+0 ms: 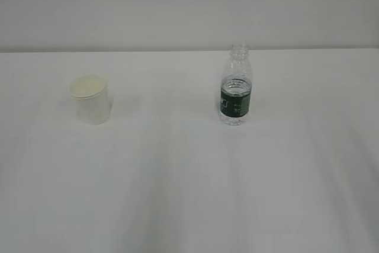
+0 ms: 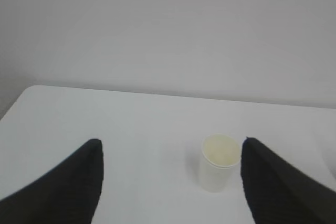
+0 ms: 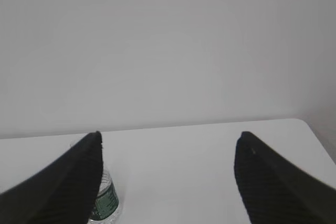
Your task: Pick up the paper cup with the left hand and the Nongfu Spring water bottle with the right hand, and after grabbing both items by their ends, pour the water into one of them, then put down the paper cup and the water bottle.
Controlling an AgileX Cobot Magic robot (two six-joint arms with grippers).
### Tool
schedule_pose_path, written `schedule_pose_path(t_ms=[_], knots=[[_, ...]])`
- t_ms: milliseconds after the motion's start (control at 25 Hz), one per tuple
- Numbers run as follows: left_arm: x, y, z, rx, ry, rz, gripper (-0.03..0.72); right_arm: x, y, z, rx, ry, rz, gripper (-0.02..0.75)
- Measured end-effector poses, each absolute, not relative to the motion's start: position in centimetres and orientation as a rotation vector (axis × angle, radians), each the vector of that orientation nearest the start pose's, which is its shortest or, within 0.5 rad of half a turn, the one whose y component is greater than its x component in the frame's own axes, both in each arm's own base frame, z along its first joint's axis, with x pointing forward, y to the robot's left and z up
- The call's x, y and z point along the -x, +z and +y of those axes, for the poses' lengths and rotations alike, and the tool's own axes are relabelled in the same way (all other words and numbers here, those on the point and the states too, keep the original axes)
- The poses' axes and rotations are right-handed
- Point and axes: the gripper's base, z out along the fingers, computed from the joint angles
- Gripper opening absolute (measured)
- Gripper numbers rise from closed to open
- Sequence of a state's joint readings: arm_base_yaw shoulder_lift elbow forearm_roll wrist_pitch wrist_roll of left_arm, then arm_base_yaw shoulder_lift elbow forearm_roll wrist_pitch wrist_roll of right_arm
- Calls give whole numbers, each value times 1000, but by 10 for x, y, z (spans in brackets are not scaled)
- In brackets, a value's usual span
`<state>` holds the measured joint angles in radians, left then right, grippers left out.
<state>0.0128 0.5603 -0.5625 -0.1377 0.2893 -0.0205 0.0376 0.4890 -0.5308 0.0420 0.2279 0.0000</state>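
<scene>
I see my left pincer spread apart, the paper cup upright on the table ahead, nearer its right finger. My right pincer gapes too; the Nongfu Spring water bottle stands beside its left finger.

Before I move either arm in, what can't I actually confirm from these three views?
- Nongfu Spring water bottle, right wrist view: mostly hidden behind the right gripper finger and cut by the bottom edge.
- Water level: exterior view too blurred.
- Paper cup contents: too pale to judge, either view.
- Left gripper: absent from the exterior view.
</scene>
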Motion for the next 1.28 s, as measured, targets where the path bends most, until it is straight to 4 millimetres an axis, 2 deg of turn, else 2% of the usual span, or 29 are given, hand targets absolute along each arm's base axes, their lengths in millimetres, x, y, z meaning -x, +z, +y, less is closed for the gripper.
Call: schedule_pose_path(t_ms=[320, 640, 840, 1040, 1280], knots=[[-170, 314, 0, 177, -146, 1815, 565, -162, 326, 10, 18, 77, 1637, 587], [-201, 305, 2, 168, -110, 1763, 552, -198, 312, 12, -5, 96, 1619, 587], [-217, 297, -17, 28, -124, 1748, 550, -217, 299, 20, 89, 112, 1629, 587], [-240, 276, -46, -72, -190, 1753, 547, -237, 280, 30, 134, 228, 1620, 587], [-262, 246, -71, -135, -232, 1741, 542, -245, 243, 40, 162, 358, 1585, 587]])
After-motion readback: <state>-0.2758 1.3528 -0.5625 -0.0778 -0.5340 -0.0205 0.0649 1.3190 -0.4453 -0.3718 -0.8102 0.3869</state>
